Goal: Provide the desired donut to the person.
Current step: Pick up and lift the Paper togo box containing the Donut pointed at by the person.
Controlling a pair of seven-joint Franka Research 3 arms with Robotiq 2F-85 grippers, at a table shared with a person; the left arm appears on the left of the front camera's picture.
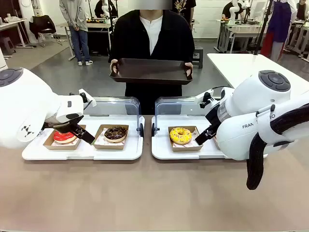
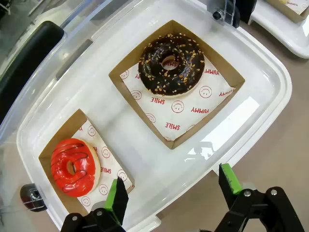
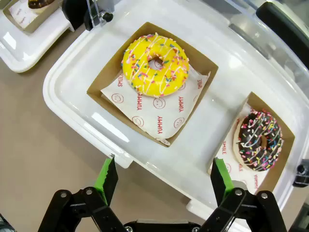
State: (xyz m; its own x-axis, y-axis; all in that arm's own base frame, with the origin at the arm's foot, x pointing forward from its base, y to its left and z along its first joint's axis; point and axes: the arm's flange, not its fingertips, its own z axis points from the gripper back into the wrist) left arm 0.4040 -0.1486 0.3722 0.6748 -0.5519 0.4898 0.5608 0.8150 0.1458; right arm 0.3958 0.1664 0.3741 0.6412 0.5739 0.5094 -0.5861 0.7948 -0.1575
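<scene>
While the person [image 1: 152, 38] in a black top over a white shirt stands at the far side of the counter [image 1: 145, 193], holding a dark tray [image 1: 150, 71] level in both hands, my two claws hang wide open over the donuts. My left claw [image 2: 172, 186] hovers above the left white tray [image 1: 82, 153] near its middle, green pads [image 2: 114, 195] spread apart and gripping nothing. A red-glazed donut [image 1: 64, 137] sits in a cardboard box at that tray's left, with a chocolate donut with nut crumbs [image 1: 116, 133] boxed to its right. My right claw [image 3: 164, 171], jaws equally wide and empty, hovers at the near edge of the right white tray [image 1: 183, 153]. There a yellow donut [image 1: 180, 135] with white stripes and sprinkles lies boxed at the left, and a chocolate donut with coloured sprinkles [image 3: 258, 140] is boxed at the right. All four rest on printed paper. Behind both trays, clear lids [image 1: 116, 104] stand raised between the donuts and the person.
</scene>
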